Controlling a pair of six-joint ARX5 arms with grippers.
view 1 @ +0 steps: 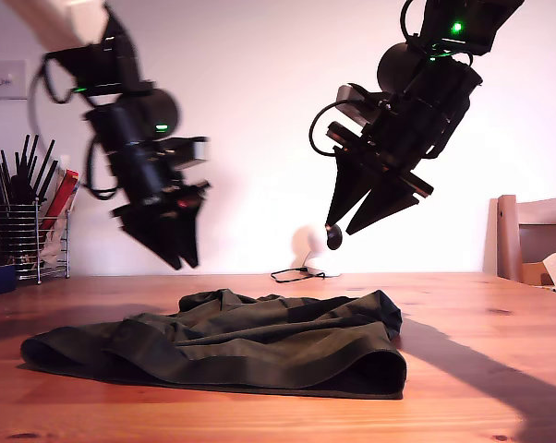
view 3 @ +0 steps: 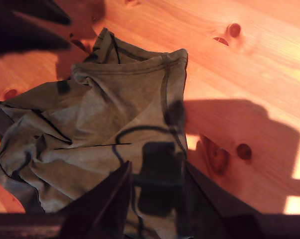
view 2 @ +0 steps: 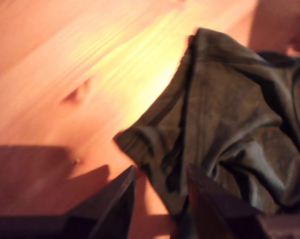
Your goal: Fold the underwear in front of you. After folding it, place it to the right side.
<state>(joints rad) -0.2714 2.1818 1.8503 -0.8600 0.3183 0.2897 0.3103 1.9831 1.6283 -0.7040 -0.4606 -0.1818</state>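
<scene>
The underwear (view 1: pixel 259 341) lies crumpled and loosely spread on the wooden table (view 1: pixel 481 369), a very dark olive-green cloth with stitched hems. My first gripper (view 1: pixel 178 258) hangs in the air above the end of it at the exterior view's left. Its fingers are open and hold nothing, and its own view shows one corner of the underwear (view 2: pixel 229 114) below the first gripper (view 2: pixel 160 172). My second gripper (view 1: pixel 343 229) hovers higher, above the end at the exterior view's right, open and empty. Under the second gripper (view 3: pixel 157 172) lies the wrinkled underwear (view 3: pixel 105 114).
A wire rack (view 1: pixel 24 231) with black utensils stands at the back on the exterior view's left. A small white round camera (view 1: pixel 306 247) with a cable sits at the table's far edge. A wooden chair (view 1: pixel 532 235) stands at the exterior view's right.
</scene>
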